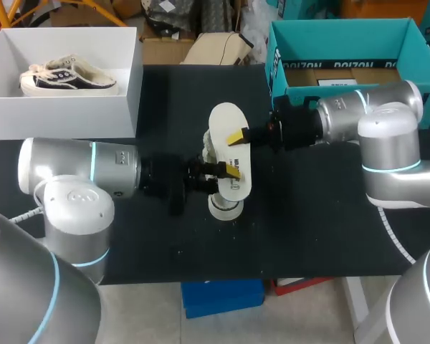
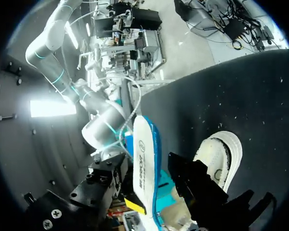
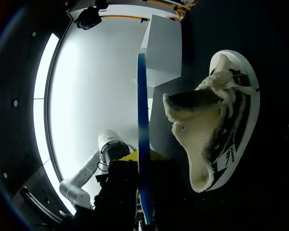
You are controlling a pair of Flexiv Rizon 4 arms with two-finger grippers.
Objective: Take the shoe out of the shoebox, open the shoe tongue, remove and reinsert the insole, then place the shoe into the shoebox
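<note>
White on top and blue along its edge, the insole (image 1: 226, 118) is out of the shoe and held in the air over the middle of the black table (image 1: 308, 229). Only my right arm has it. My right gripper (image 1: 238, 136) is closed across it about halfway along, one yellow tip lying on the top face. My left gripper (image 1: 229, 172) is opening to let go of it nearer the end that points toward me. From the right wrist camera the insole stands edge-on between that gripper's fingers.

The shoe (image 1: 223, 206) lies on the table directly under the insole. From the head camera only its rounded near end and a strip of lacing beside the insole's left edge are visible. The right wrist camera shows it resting on its sole just beside the gripper, fleece-lined opening turned toward the insole.

Finding: the insole's long axis and the shoe's run roughly parallel, both pointing away from me. The insole sits above the shoe, not in line with its mouth. I judge reinsertion to be the step in hand. The left gripper is nearer the shoe's exposed end.

The white shoebox (image 1: 64, 115) is well apart at the far left corner, and a second shoe (image 1: 68, 77) lies in it.
</note>
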